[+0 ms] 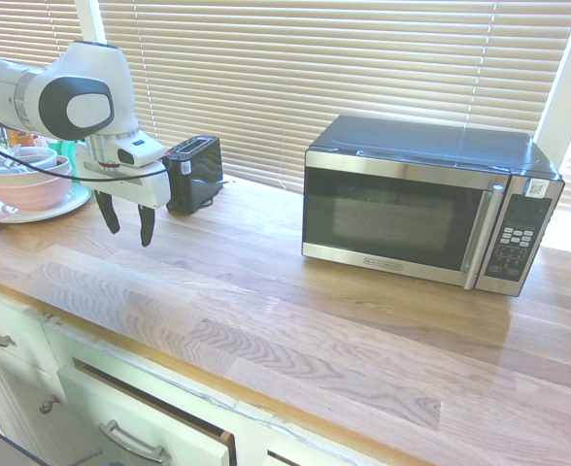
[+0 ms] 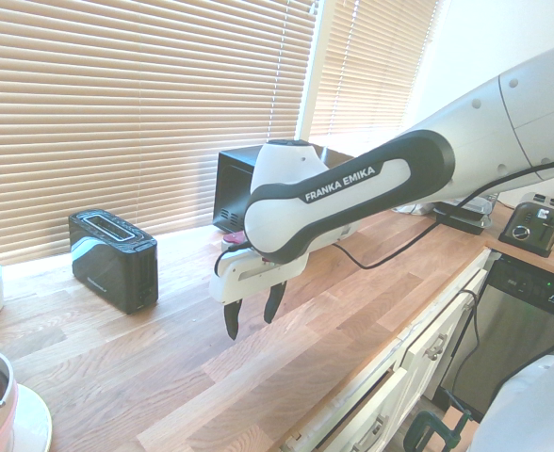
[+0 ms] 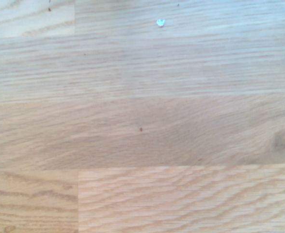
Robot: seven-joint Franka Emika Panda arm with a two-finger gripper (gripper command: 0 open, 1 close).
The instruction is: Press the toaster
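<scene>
Second exterior view: hand (image 2: pixel 251 317) open, empty, hovering above counter (image 2: pixel 164 367) near toaster (image 2: pixel 113 260).

A: Seen on the wooden counter (image 1: pixel 295 320)?
B: Black-silver microwave (image 1: pixel 426 204) w/ keypad, back by the blinds (image 1: pixel 315 58).
A: Else?
B: Stacked bowls (image 1: pixel 25 177) on a plate (image 1: pixel 35 209), far end. White drawers (image 1: pixel 140 417) below.

A long wooden counter (image 1: pixel 295 320) fills the room's middle. Its top is made of pale and brown strips. Behind it, windows are covered with cream blinds (image 1: pixel 344 68), and bright light shines through them. Under the counter are white drawers (image 1: pixel 140 413) with metal handles (image 1: pixel 130 442). A white wall (image 2: pixel 503 47) stands in the corner.
</scene>
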